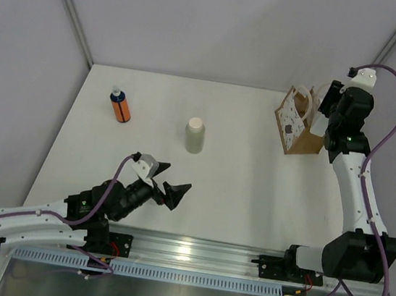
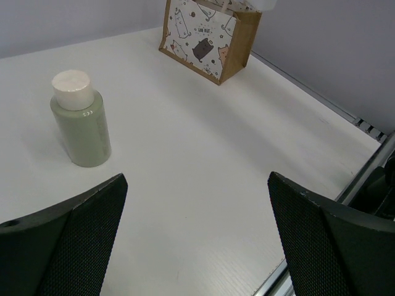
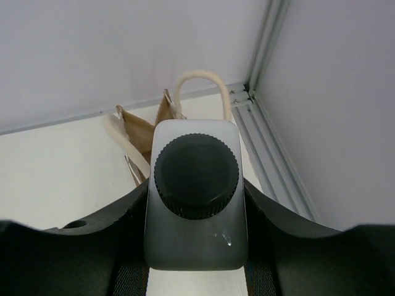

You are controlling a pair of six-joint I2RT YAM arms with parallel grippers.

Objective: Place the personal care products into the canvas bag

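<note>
The grey-green bottle [image 1: 195, 134] with a white cap stands mid-table; it also shows in the left wrist view [image 2: 80, 120]. The orange bottle [image 1: 120, 106] stands at the far left. The canvas bag [image 1: 299, 125] stands at the far right, its patterned panel facing left [image 2: 207, 40]. My left gripper [image 1: 171, 182] is open and empty [image 2: 194, 228], well above the table, nearer than the grey-green bottle. My right gripper [image 1: 325, 110] is shut [image 3: 196, 246] on a white squarish bottle with a black cap [image 3: 196, 176], held above the bag [image 3: 145, 126].
The table's back right corner and metal frame rail [image 3: 271, 154] lie just beyond the bag. A rail [image 1: 191, 253] runs along the near edge. Grey walls close the back and sides.
</note>
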